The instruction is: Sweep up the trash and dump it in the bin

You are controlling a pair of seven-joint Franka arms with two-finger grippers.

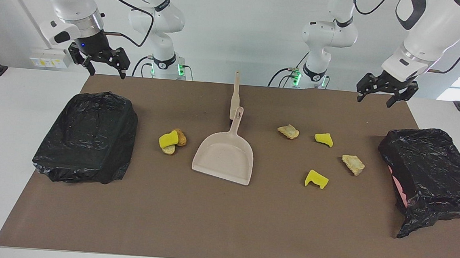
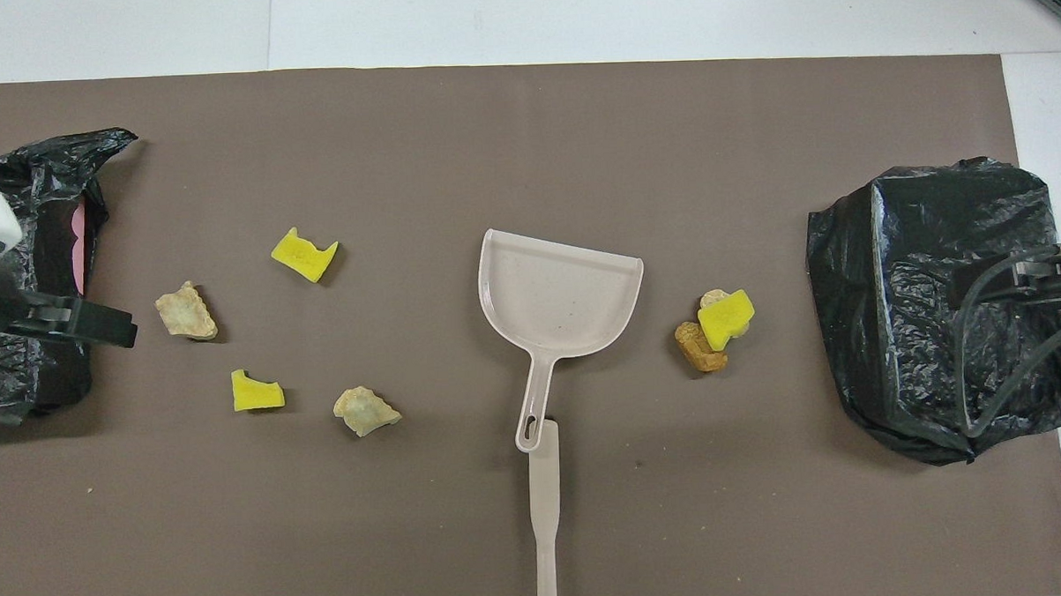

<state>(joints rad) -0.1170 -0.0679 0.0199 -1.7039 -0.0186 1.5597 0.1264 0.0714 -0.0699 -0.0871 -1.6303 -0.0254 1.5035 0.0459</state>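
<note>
The left gripper and the right gripper hang open and empty above the mat near the robots, so reaching for the dustpan may scatter the trash lying beside it.

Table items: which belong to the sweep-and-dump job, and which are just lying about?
Job:
- yellow and tan scraps
- dustpan
- brush
- bag-lined bins
- left gripper, right gripper, both open, empty

Lying about:
- brown mat only

White jointed arms, black hands, black cables, green base lights
</note>
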